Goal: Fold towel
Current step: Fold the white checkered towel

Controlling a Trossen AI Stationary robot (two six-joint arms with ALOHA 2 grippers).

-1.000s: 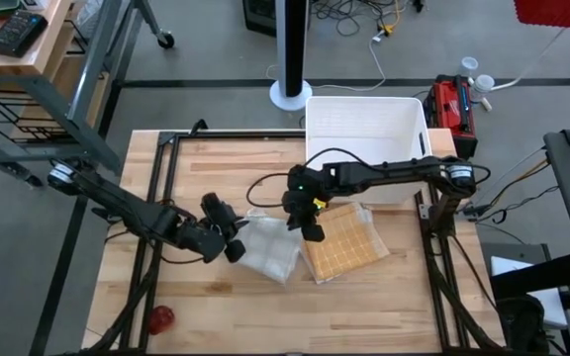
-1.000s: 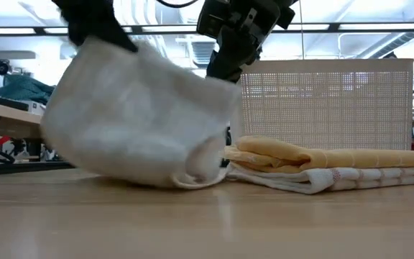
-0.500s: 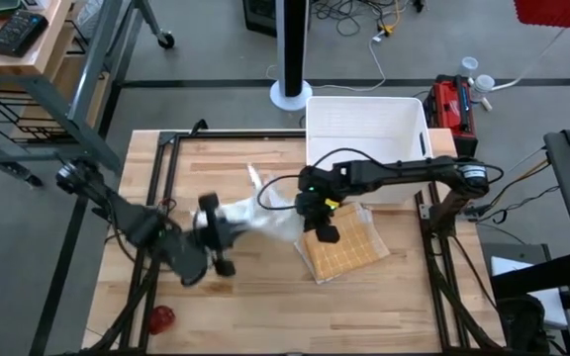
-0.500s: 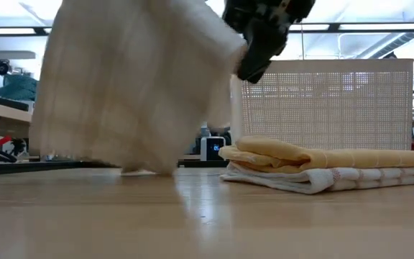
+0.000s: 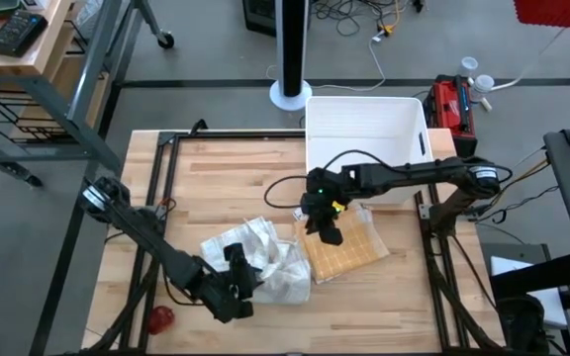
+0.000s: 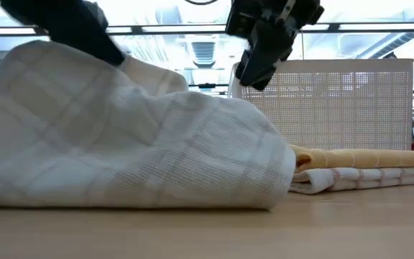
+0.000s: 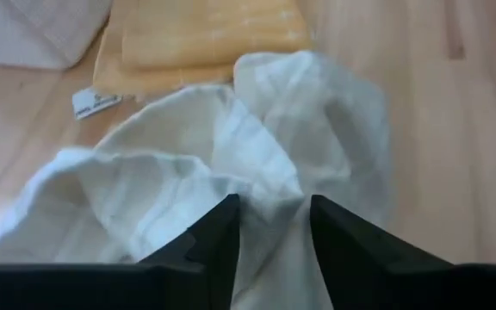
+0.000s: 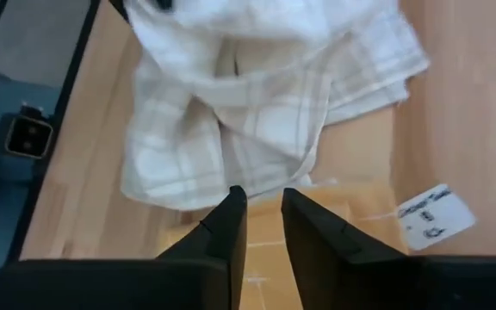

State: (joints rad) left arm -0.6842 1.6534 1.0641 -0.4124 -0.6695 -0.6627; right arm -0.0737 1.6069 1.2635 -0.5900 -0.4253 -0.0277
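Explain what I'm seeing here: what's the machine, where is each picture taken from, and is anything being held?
Two dark robot arms work at a wooden table. One picture looks straight down from above, one looks level across the tabletop, and two come from cameras on the arms' wrists.

A crumpled white towel lies on the table. Beside it is a folded yellow towel stacked on another folded white one. A white bin stands at the far edge and a small red thing near the front corner.

The left gripper sits at the crumpled towel with cloth between its parted fingers. The right gripper hangs above the yellow towel, fingers slightly apart, holding nothing.
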